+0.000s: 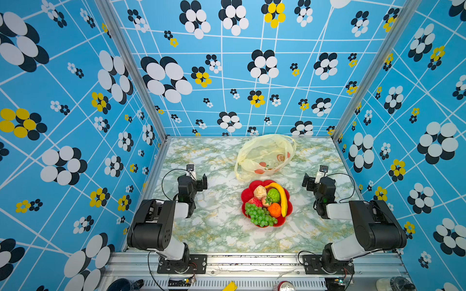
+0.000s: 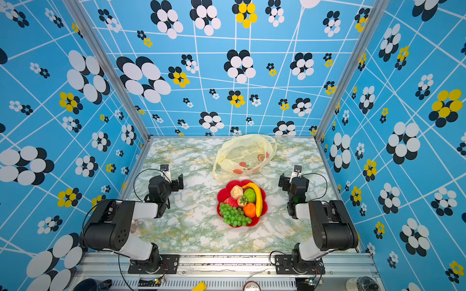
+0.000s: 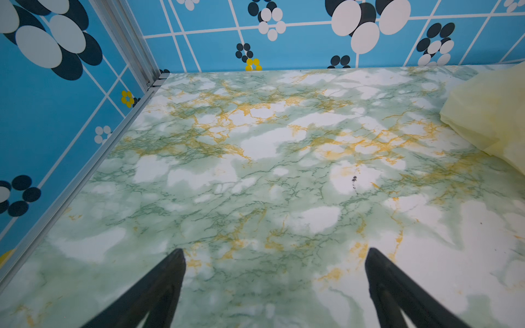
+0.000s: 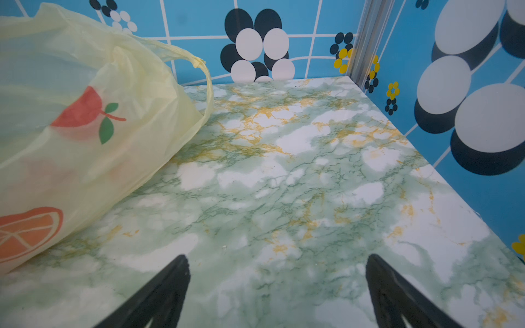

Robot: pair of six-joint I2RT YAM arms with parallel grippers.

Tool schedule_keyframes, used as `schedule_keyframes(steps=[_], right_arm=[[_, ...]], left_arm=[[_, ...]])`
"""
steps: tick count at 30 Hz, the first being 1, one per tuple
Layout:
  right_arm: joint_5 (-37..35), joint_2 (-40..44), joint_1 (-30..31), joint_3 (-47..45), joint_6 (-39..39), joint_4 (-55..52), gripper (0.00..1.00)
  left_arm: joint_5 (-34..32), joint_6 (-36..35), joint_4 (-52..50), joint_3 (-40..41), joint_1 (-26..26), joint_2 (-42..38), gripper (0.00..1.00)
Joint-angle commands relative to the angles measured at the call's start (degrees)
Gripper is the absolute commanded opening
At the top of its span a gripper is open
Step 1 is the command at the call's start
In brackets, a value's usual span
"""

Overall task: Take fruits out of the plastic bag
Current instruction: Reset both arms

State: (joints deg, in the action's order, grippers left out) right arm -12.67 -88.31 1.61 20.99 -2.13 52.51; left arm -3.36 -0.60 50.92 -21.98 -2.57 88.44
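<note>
One plastic bag: contents indistinct | fruits: overlapping on plate

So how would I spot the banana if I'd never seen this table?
On the green marbled table, find the red flower-shaped plate beside the pale-yellow bag. The banana curves along the plate's edge nearest the right arm, the only long yellow piece there.

Thin translucent pale-yellow plastic bag, printed with flat orange slices, slumped and crumpled at the far middle of the counter, handle loops loose. Just in front of it, fruits heaped on a red plate: yellow banana curved along the right side, bumpy green fruit and cream piece at the far part, red strawberry, orange, green grape bunch at the near rim.
</note>
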Motion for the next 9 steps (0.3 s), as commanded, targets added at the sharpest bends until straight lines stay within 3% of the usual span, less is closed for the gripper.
schedule_keyframes(steps=[1, 9], right_arm=[[1.3, -0.4, 0.4, 1.0, 0.7, -0.4, 0.99], [1.8, -0.4, 0.0, 1.1, 0.3, -0.7, 0.99]], left_arm=[[0.7, 0.6, 1.4, 0.1, 0.5, 0.1, 0.99], [0.7, 0.6, 1.2, 0.0, 0.6, 0.1, 0.99]])
